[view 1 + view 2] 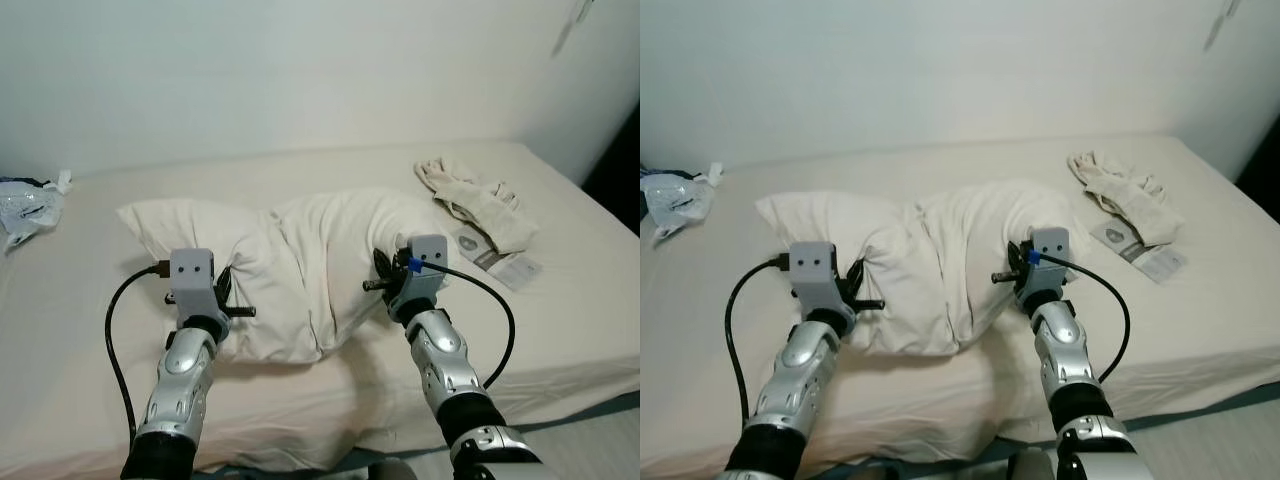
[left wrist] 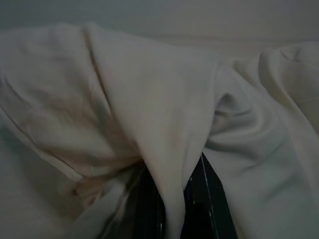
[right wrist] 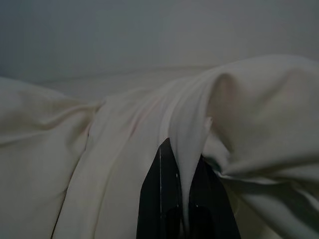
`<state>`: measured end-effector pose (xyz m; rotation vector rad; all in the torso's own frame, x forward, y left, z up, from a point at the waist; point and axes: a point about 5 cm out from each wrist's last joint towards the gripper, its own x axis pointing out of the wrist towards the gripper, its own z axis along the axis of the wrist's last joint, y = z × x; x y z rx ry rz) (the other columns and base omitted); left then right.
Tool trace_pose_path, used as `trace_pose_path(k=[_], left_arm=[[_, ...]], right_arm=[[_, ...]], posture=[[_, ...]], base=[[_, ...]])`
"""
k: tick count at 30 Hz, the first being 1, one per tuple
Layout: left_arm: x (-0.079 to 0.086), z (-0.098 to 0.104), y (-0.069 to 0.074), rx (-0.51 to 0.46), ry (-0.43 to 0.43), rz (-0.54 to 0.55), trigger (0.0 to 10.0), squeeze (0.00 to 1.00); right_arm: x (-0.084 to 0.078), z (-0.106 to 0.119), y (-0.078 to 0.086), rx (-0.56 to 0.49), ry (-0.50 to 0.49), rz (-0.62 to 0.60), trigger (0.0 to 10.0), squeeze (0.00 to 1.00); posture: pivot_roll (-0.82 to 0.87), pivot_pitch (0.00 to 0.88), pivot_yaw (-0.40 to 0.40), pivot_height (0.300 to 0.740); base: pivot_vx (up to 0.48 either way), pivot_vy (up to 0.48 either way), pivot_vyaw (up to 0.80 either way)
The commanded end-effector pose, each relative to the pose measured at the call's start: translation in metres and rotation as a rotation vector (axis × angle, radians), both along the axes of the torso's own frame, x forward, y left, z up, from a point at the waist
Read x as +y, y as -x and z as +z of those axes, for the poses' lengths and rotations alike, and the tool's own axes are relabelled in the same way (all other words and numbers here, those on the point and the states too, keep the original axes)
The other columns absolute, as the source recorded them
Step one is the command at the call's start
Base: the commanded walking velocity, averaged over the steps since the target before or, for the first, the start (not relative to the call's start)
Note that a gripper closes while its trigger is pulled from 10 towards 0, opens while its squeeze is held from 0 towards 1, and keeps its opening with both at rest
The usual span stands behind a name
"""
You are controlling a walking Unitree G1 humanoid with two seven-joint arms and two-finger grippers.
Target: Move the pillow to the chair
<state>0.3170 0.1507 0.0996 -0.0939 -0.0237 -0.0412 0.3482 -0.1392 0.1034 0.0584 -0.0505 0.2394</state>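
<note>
A cream pillow [image 1: 300, 260] lies crumpled on the bed [image 1: 560, 330], bunched up in the middle. My left gripper [image 1: 222, 290] is at the pillow's near left part, shut on a fold of its cover; the left wrist view shows the pillow [image 2: 164, 124] cloth pinched between the black fingers [image 2: 212, 204]. My right gripper [image 1: 385, 268] is at the pillow's near right part, also shut on a fold. In the right wrist view the pillow [image 3: 249, 114] fabric runs down between the two fingers [image 3: 162, 199].
A crumpled beige cloth [image 1: 475, 200] and a paper leaflet [image 1: 500, 262] lie on the bed at the right. A clear plastic bag [image 1: 28, 208] sits at the bed's far left. A white wall runs behind the bed.
</note>
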Motion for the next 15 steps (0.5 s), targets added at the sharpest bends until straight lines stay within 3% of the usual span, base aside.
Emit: trace_pose_path(k=[1, 15], left_arm=[[-0.0045, 0.0052, 0.0000, -0.039, -0.020, -0.018, 10.0, 0.00], [-0.0069, 0.0132, -0.0040, -0.068, 0.025, -0.009, 10.0, 0.00]], right_arm=[[0.0113, 0.0040, -0.0021, -0.012, 0.014, 0.046, 10.0, 0.00], [0.0148, 0.0102, -0.0051, -0.026, 0.000, 0.056, 10.0, 0.00]], posture=[[-0.01, 0.000, -0.032, 0.665], [-0.01, 0.000, -0.037, 0.725]], base=[[0.000, 0.000, 0.00], [0.000, 0.000, 0.00]])
